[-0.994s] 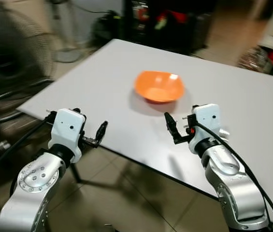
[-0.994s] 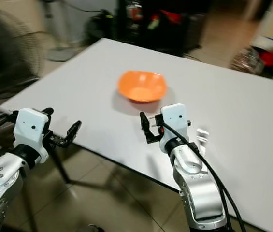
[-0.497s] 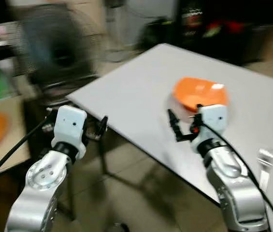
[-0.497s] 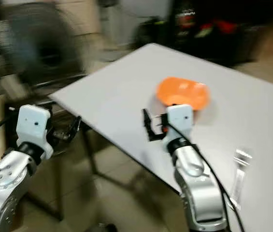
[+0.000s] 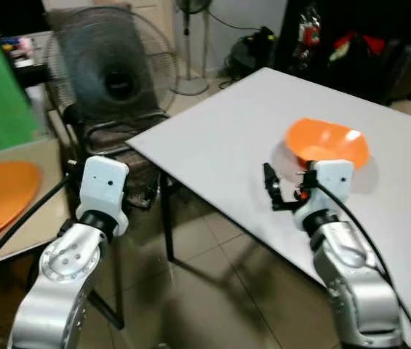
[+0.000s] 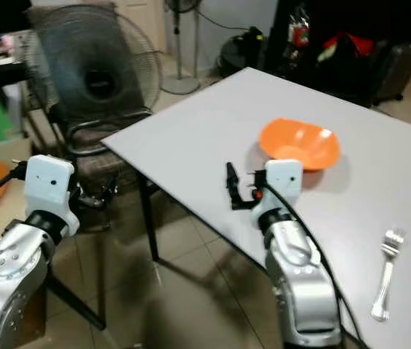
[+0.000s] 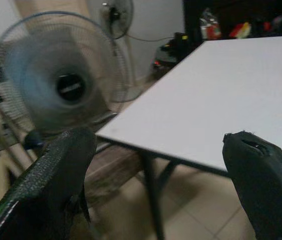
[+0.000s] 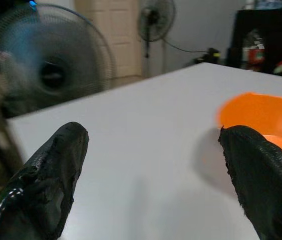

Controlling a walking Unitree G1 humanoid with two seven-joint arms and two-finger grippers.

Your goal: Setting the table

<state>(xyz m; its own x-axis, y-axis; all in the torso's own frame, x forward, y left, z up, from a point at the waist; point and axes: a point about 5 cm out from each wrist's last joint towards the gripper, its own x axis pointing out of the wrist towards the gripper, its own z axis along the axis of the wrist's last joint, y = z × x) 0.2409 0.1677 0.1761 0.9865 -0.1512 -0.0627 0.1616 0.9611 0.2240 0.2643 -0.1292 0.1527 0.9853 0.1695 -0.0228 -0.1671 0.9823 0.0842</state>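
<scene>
With both grippers — left (image 7: 155,185) off the table's (image 6: 190,138) corner, right (image 8: 150,175) above its edge — wide open and empty, the bowl (image 6: 298,144) at the right gripper's 1 o'clock risks being knocked by a careless swing, as does the fork (image 6: 384,280) at 4 o'clock.

- Both arms were built of rounded silver segments, the left arm (image 5: 63,276) showing a ring of small screws on its joint disc.
- Each wrist carried a white box-shaped housing (image 5: 103,183) with small dark dots.
- A black cable (image 5: 365,243) ran along each arm.
- The fingers (image 8: 56,170) were black, with a rough, grainy surface.
- A small red spot showed beside the right housing.
</scene>
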